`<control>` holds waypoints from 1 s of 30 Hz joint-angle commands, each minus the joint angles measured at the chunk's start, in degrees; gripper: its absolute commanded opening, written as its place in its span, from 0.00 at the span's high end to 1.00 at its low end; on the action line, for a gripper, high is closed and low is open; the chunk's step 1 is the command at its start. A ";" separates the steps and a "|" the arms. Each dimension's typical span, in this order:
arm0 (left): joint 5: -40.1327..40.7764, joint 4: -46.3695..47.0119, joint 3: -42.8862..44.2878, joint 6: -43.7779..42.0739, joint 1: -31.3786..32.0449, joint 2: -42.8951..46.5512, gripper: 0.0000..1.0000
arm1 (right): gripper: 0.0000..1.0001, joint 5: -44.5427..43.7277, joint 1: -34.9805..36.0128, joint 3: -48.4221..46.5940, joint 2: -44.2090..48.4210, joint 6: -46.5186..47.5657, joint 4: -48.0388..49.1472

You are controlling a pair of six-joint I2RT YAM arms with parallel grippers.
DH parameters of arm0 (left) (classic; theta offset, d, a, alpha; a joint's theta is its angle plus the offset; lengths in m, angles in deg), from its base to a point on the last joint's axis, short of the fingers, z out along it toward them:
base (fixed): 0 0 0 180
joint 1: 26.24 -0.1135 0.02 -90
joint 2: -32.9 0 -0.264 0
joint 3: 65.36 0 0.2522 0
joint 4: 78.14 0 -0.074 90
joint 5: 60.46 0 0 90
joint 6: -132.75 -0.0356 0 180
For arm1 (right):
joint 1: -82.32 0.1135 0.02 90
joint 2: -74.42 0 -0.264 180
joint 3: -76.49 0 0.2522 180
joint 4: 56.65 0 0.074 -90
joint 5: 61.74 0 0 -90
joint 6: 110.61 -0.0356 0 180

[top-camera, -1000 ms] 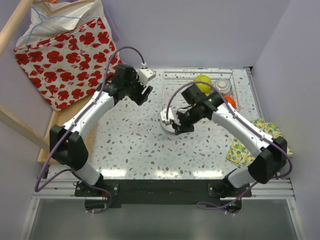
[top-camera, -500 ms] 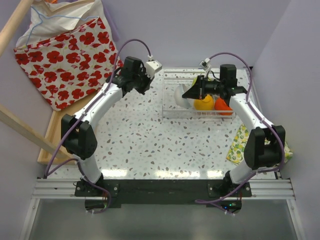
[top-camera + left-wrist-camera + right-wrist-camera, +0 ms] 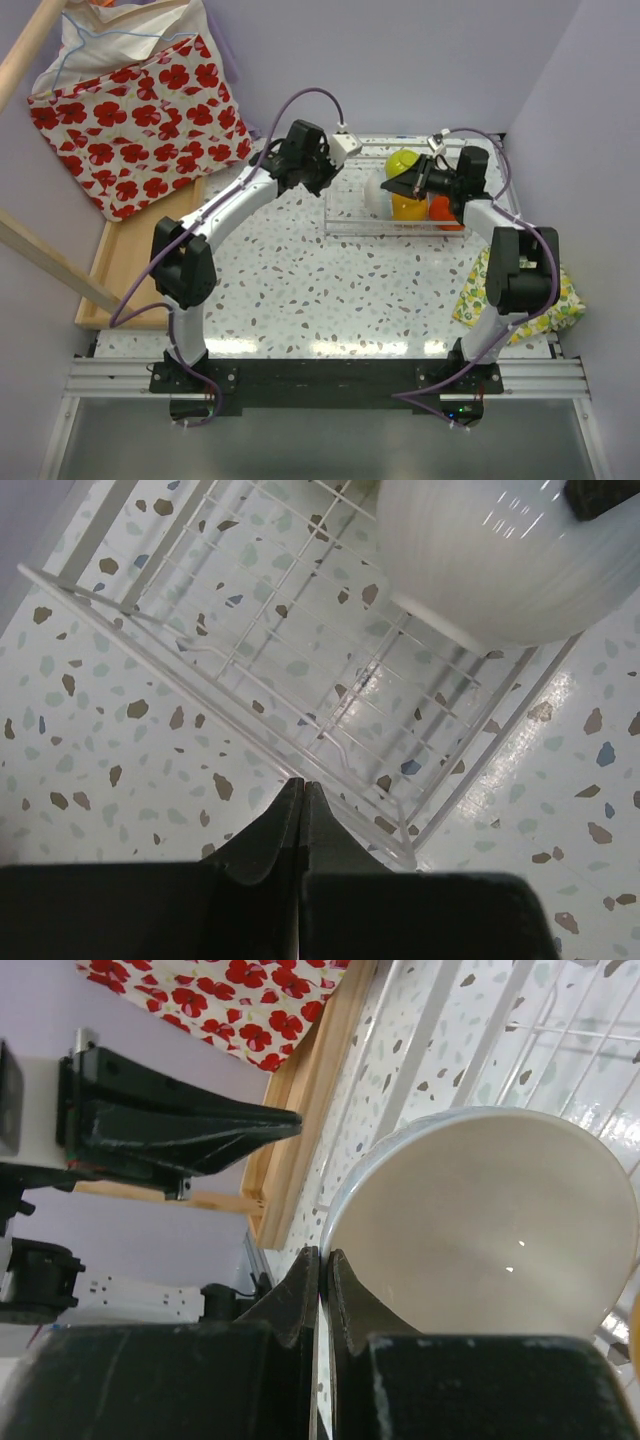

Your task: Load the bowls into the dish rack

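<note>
While the right pincer [image 3: 322, 1265] grips the white bowl [image 3: 480, 1230] by its rim, the bowl stands on edge past its tips, in the dish rack [image 3: 290, 660]; the left pincer [image 3: 303, 802] is clenched empty.

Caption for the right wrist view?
Right fingers pinch the white bowl by its rim, at the rack.

Robot laboratory cell dressed as a kitchen corner. Plain lavender walls [image 3: 400, 60] are enclosing a speckled terrazzo-pattern bench [image 3: 300, 290]. A left arm [image 3: 230, 215] and a right arm [image 3: 515, 270], both trailing purple cables, are standing bolted to an aluminium rail frame [image 3: 110, 375] at the bench's near edge. A wire dish rack [image 3: 390, 232], a wooden tray [image 3: 130, 255], a poppy-print bag [image 3: 130, 110] and a leaf-print cloth [image 3: 478, 300] are supplying the domestic setting.
</note>
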 commanded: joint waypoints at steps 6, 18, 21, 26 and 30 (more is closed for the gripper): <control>3.41 0.48 4.39 -3.48 3.35 -2.73 1.00 | 1.00 1.42 0.60 1.94 -4.93 -18.92 25.13; 3.94 0.65 5.27 -5.15 4.32 -5.54 1.00 | 1.00 0.89 0.69 0.62 -10.74 -18.51 25.59; 1.92 0.30 6.85 -5.15 4.49 -7.12 1.00 | 1.00 1.50 0.69 -0.78 -10.82 -13.87 20.33; 0.77 0.21 8.70 -5.06 5.46 -9.67 1.00 | 0.99 2.21 -1.42 -2.71 -9.95 -5.08 9.69; 0.16 0.48 9.58 -4.54 5.63 -11.77 1.00 | 0.97 2.30 -2.03 -4.03 -9.24 0.48 1.08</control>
